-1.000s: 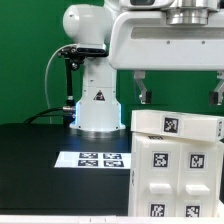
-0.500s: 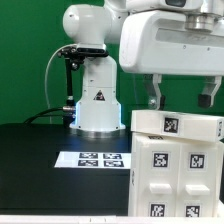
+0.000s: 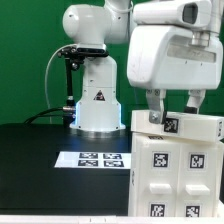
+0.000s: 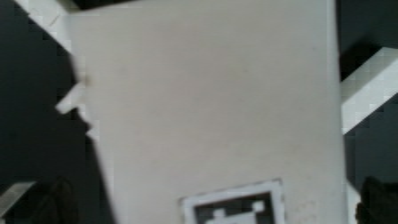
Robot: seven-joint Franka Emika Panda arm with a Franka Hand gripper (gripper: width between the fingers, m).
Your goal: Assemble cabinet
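The cabinet [image 3: 175, 170] is a white box of flat panels with black-and-white tags, standing at the exterior view's right. Its top panel [image 3: 185, 125] lies across it. My gripper [image 3: 174, 110] hangs just above this top panel, jaws pointing down and open, one finger [image 3: 155, 108] on each side of a tag [image 3: 170, 125]. In the wrist view the white panel [image 4: 205, 110] fills the middle, with a tag [image 4: 240, 205] between my gripper's [image 4: 199, 205] dark fingertips [image 4: 18, 202]. The fingers stand apart from the panel's edges. Two white knobs show on the cabinet's front.
The marker board [image 3: 95, 158] lies flat on the black table [image 3: 30, 170], to the exterior view's left of the cabinet. The white robot pedestal [image 3: 97, 100] with a black triangle logo stands behind it, before a green backdrop.
My gripper has come down toward the cabinet's top panel. Its fingers are still as far apart. The cabinet has not moved.
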